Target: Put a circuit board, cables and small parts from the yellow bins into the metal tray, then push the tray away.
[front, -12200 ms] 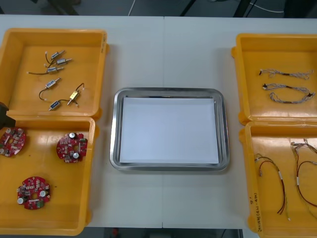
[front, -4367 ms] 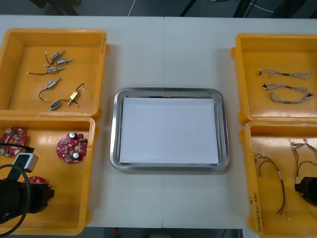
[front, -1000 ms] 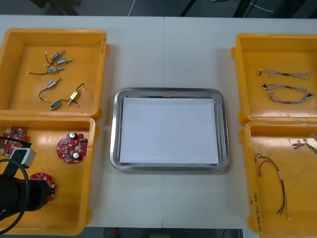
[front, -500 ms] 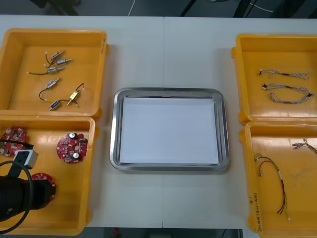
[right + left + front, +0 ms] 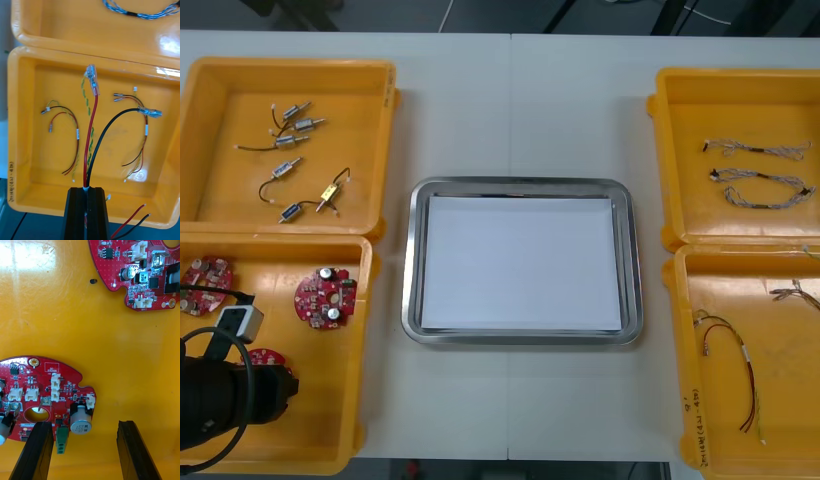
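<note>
Since nothing lies in the metal tray yet, the job looks barely begun: circuit board, cables and small parts all wait, then the push. At eight o'clock from the tray, in a yellow bin, the left gripper stands spread, that board poking into the gap beside one finger, ungrasped. At four o'clock the right gripper pinches a red and black cable above another yellow bin.
</note>
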Robot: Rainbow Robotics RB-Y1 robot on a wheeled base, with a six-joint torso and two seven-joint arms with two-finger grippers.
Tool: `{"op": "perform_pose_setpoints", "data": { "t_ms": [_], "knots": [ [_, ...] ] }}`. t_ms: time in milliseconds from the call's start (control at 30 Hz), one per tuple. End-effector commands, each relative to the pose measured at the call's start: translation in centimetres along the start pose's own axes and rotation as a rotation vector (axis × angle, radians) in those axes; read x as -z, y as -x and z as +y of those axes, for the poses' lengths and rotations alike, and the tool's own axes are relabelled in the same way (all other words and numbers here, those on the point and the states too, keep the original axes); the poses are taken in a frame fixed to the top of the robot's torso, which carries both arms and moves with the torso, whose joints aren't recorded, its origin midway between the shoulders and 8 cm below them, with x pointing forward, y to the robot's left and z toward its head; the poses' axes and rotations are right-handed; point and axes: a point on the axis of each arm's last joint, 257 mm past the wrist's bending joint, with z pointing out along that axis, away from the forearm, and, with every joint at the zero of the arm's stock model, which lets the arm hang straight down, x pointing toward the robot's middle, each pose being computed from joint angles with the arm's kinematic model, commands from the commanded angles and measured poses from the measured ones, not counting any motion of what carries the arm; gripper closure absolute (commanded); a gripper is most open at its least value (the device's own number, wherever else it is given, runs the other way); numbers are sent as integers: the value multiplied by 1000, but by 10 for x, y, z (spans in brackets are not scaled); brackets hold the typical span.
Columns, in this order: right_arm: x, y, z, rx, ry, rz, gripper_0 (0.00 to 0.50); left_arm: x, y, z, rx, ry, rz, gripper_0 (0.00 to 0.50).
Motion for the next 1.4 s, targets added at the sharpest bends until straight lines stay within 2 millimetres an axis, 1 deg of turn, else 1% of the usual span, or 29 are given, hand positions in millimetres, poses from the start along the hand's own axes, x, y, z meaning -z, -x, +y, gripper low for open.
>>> {"op": "perform_pose_setpoints", "data": {
  "t_ms": [33,167,400,533,667,700,733,767,800,833,867,1067,1400],
  "knots": [
    [8,10,17,82,11,24,500,-4,6,-7,71,-12,-18,0],
    [13,14,21,145,-6,58,500,-6,6,-6,72,-12,-21,0],
    [20,27,38,191,35,82,500,-10,4,-6,67,-16,-20,0],
    [19,33,36,200,26,82,500,-11,4,-4,65,-15,-21,0],
    [17,37,25,180,18,85,500,-11,4,-3,63,-14,-21,0],
    [17,38,23,174,16,86,500,-11,5,-3,60,-12,-22,32],
    [16,39,22,173,16,85,500,-12,3,-3,61,-12,-19,85],
    [16,40,20,171,15,85,500,-11,4,-2,59,-11,-21,199],
    [16,41,18,173,11,84,500,-11,4,-2,58,-12,-20,331],
    [16,41,17,174,8,82,500,-11,4,-2,56,-11,-20,391],
    [16,42,16,180,4,80,500,-11,4,-2,54,-12,-19,495],
    [14,39,15,194,7,91,500,-11,3,-2,47,-12,-16,500],
    [11,31,23,230,32,115,500,-8,6,1,39,-13,-17,500]
  ]
}}
